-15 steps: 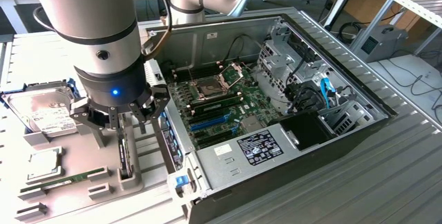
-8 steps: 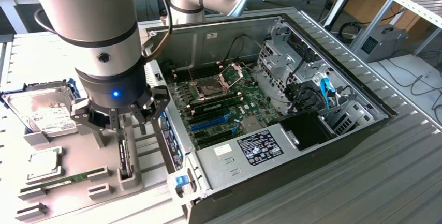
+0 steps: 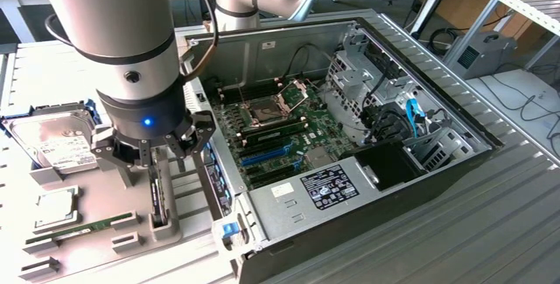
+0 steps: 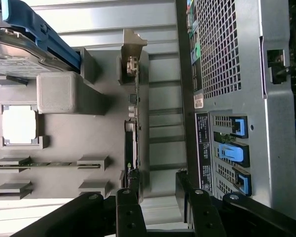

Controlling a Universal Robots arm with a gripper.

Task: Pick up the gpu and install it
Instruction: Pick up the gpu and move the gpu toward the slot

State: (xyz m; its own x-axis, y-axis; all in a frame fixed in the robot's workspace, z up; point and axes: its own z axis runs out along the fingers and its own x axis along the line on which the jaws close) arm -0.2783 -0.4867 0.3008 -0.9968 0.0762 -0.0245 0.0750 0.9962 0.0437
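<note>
The gpu stands on its edge in a slotted grey holder on the parts tray, at the exterior view's left. It is a thin dark card. My gripper hangs just above it, fingers open with nothing between them. In the wrist view the gpu is a narrow strip running along the holder towards my gripper. Its near end lies in line with one black finger, not centred in the gap. The open computer case lies beside the tray, with blue expansion slots on its motherboard.
On the tray are a hard drive in a blue-edged cradle, a processor and a RAM stick. The case's perforated rear wall with blue latches stands close beside the gpu holder. Cables and a drive cage fill the case's far side.
</note>
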